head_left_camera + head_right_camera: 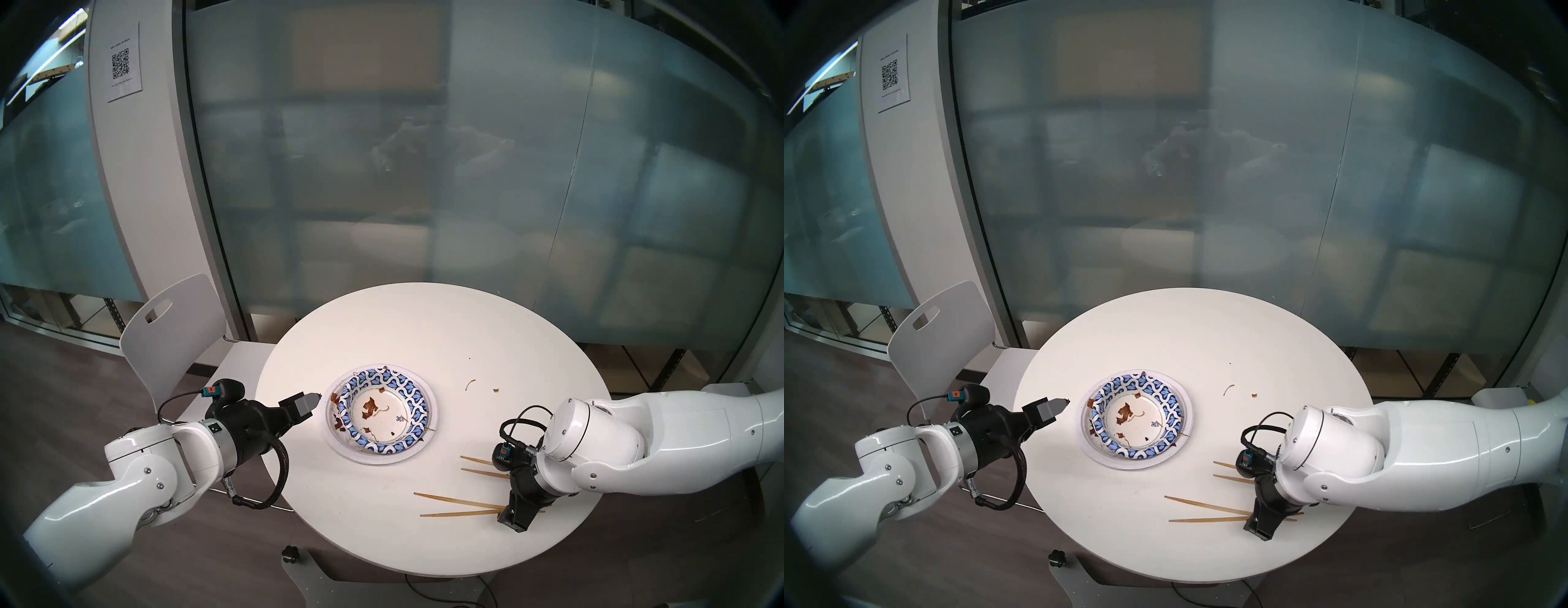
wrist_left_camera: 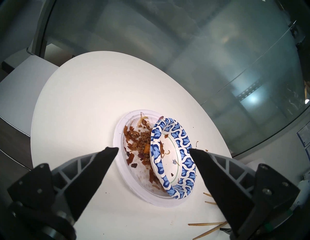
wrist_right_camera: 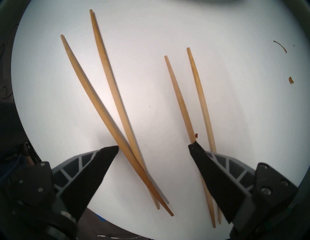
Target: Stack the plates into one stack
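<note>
The plates sit in one stack (image 1: pixel 382 414) at the middle of the round table. A blue-patterned plate lies tilted on a wider white plate (image 2: pixel 134 184) that holds brown food scraps (image 2: pixel 142 135). My left gripper (image 1: pixel 312 399) hovers open just left of the stack's rim, empty; in its wrist view, the left gripper (image 2: pixel 153 149) frames the stack. My right gripper (image 1: pixel 515 520) points down, open, near the table's front right over wooden chopsticks (image 3: pixel 107 93). Two crossed sticks lie between the right gripper (image 3: pixel 153 146) fingers, which are not closed on them.
The white table (image 1: pixel 424 331) carries a few crumbs (image 1: pixel 469 384) right of the stack. A white chair (image 1: pixel 169 335) stands at the table's back left. A frosted glass wall (image 1: pixel 424 170) runs behind the table.
</note>
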